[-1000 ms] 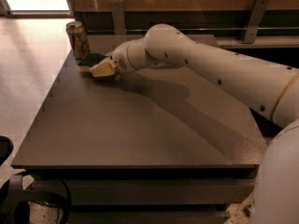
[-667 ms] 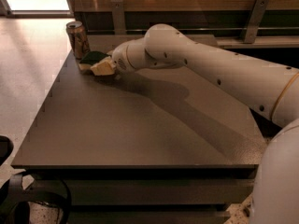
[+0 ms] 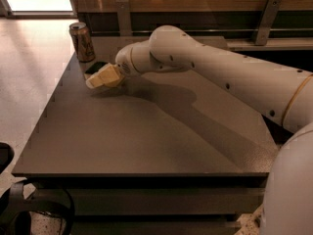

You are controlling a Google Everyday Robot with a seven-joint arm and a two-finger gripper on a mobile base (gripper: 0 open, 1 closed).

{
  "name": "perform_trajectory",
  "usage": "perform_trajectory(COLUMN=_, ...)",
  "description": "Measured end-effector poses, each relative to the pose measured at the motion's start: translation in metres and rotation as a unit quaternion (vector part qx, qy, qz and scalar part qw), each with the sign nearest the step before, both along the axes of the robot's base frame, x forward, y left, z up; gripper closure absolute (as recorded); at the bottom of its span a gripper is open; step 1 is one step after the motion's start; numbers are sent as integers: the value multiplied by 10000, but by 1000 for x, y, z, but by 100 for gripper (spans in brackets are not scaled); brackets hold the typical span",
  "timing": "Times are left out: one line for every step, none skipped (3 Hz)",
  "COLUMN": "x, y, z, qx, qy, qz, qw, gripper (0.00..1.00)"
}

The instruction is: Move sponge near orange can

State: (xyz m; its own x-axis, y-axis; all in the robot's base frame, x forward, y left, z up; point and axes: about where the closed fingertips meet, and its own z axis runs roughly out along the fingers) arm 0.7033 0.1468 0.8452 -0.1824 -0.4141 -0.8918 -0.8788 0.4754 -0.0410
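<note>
Item one, the worktop [image 3: 146,146]: a dark slab, bare over its near and right parts. Item two, the orange can [image 3: 82,42]: upright at the far left corner, silver rim up, just inside the left edge. Item three, the sponge [image 3: 96,66]: only its dark green top shows as a low flat patch near that corner, just beside the can's base on the side toward the worktop's middle. Whether it touches the can I cannot tell. Item four, my gripper [image 3: 104,77]: pale and pointed toward the left edge, low over the surface. It sits right against the sponge on its near side, and my arm [image 3: 220,77] reaches in from the right edge. My gripper has let go of the sponge, though its tip and the sponge's pale base run together. Step in hand, by my reckoning, is the last one, the set-down, since the sponge already lies close to the can. The next move calls for a lift straight off and back toward the right edge — without dragging the sponge away or nudging the can over the corner.
</note>
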Motion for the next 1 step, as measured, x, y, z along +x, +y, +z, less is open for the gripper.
perform_trajectory(x=0, y=0, z=0, qx=0, qy=0, qz=1, qw=10000, gripper=0)
